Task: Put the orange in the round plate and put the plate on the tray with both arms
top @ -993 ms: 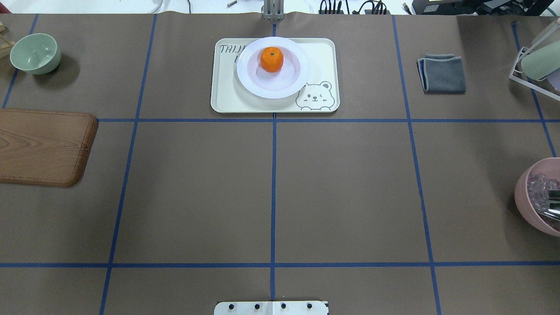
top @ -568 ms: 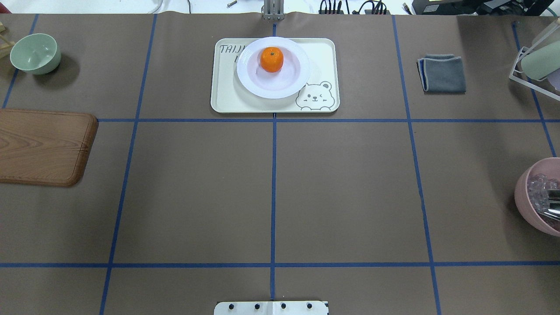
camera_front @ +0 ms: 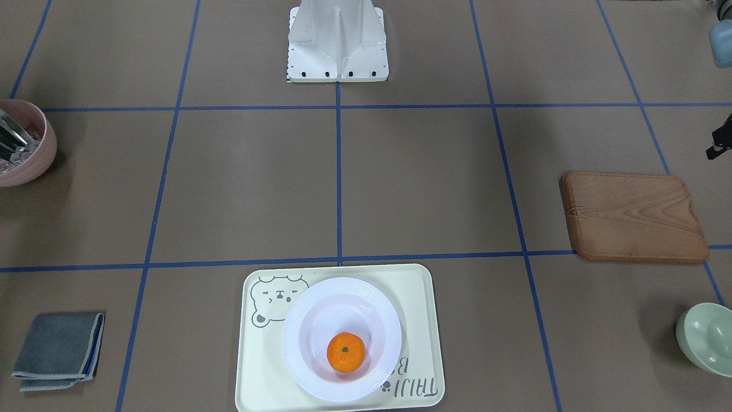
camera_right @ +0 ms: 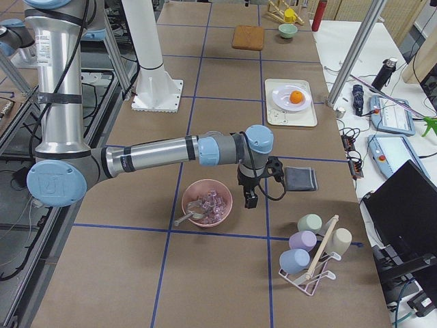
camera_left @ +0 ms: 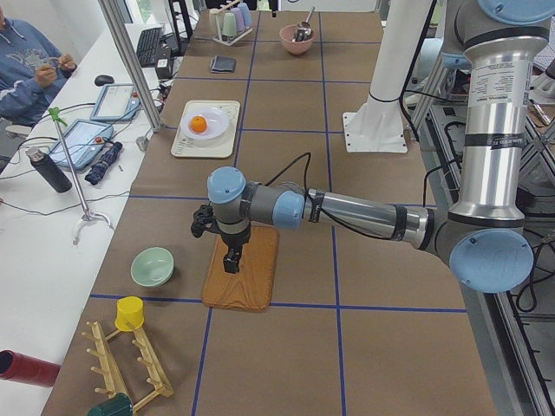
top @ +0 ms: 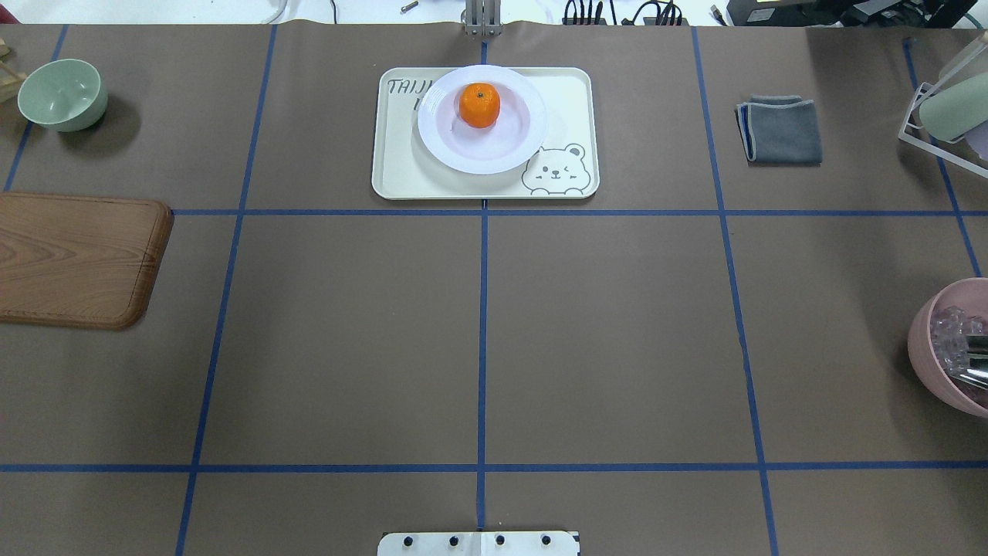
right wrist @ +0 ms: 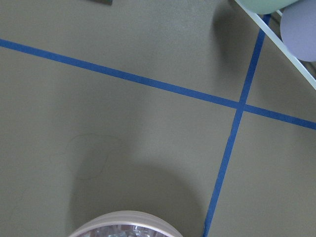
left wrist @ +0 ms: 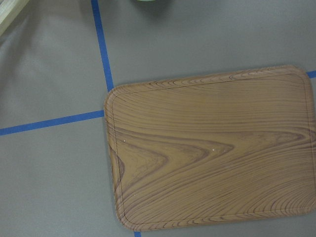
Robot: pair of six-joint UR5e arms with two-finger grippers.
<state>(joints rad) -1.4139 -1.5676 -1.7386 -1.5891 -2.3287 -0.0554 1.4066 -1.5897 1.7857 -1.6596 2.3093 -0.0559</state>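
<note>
The orange (top: 479, 105) lies in the white round plate (top: 509, 147), and the plate rests on the cream bear tray (top: 401, 174) at the far middle of the table. From the front-facing view the orange (camera_front: 345, 352) sits in the plate's bowl (camera_front: 320, 320). My left gripper (camera_left: 230, 260) hangs above the wooden board, far from the tray. My right gripper (camera_right: 250, 199) hovers beside the pink bowl. Both show properly only in the side views, so I cannot tell whether they are open or shut.
A wooden board (top: 73, 259) and a green bowl (top: 62, 94) are on the left. A folded grey cloth (top: 781, 130), a cup rack (top: 945, 108) and a pink bowl (top: 938, 355) are on the right. A seated person (camera_left: 26, 61) is beyond the table's far side.
</note>
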